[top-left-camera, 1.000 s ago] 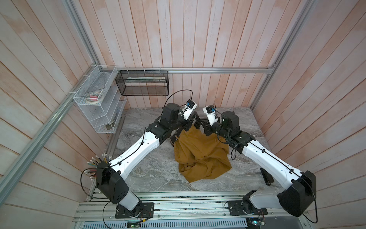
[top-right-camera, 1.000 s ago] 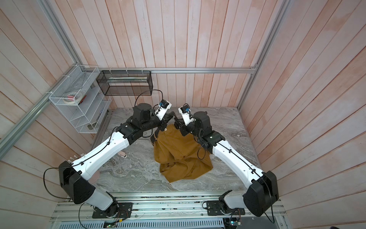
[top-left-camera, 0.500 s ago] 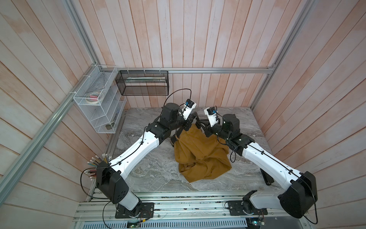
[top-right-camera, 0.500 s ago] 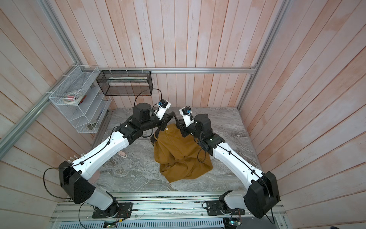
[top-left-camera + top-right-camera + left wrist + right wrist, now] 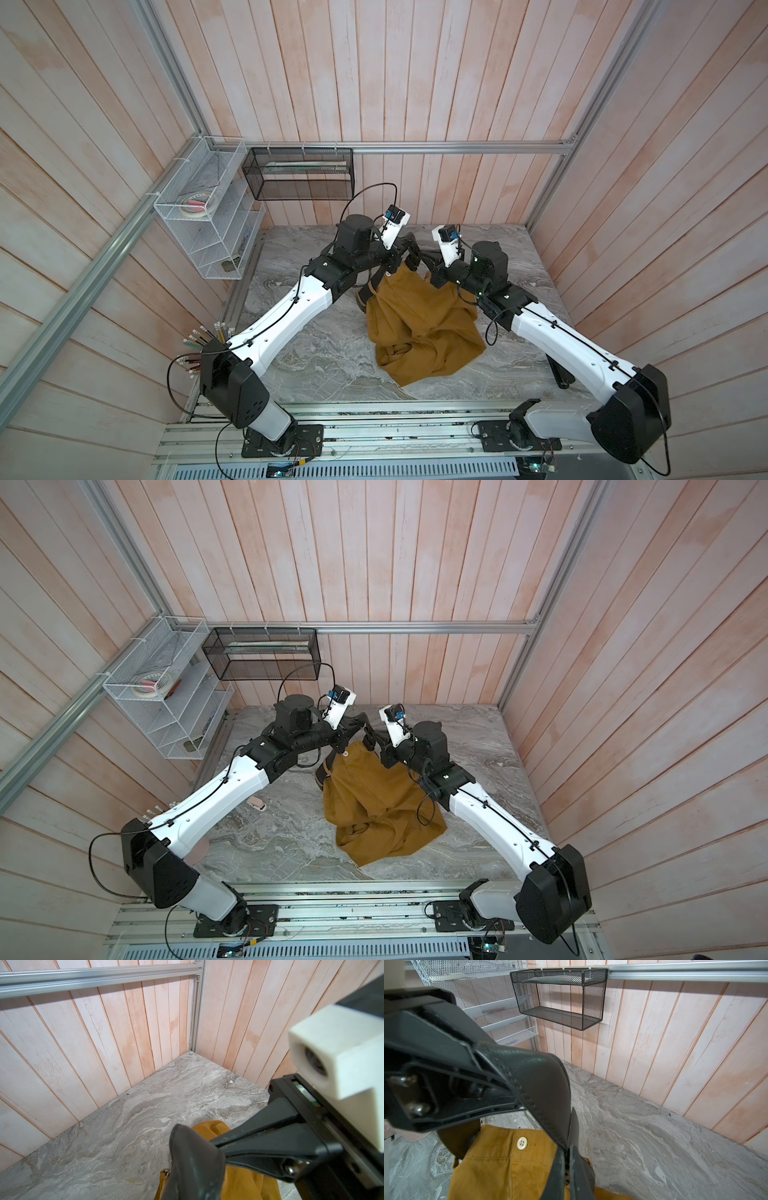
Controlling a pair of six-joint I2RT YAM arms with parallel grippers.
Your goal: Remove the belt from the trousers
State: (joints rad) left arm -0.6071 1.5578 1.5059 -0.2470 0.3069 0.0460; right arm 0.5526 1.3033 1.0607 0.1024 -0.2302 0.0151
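Note:
The mustard-brown trousers (image 5: 419,328) lie crumpled on the marble table (image 5: 316,365), with the waist lifted toward the back wall. The pale button (image 5: 522,1142) shows in the right wrist view. The black stitched belt (image 5: 542,1088) runs in a short bend from my left gripper (image 5: 409,245) to my right gripper (image 5: 566,1167). Both grippers are shut on the belt, close together above the waistband. A dark stretch of belt (image 5: 363,297) hangs at the left of the waist. The buckle is hidden.
A black mesh basket (image 5: 299,172) and a white wire shelf (image 5: 208,208) hang on the back-left walls. Pencils (image 5: 203,336) stick out near the left arm's base. A short black bar (image 5: 559,374) lies under the right arm. Wooden walls close in three sides.
The right gripper has shifted slightly to the right and its jaws are closed on the belt. The left arm and the trousers have hardly moved.

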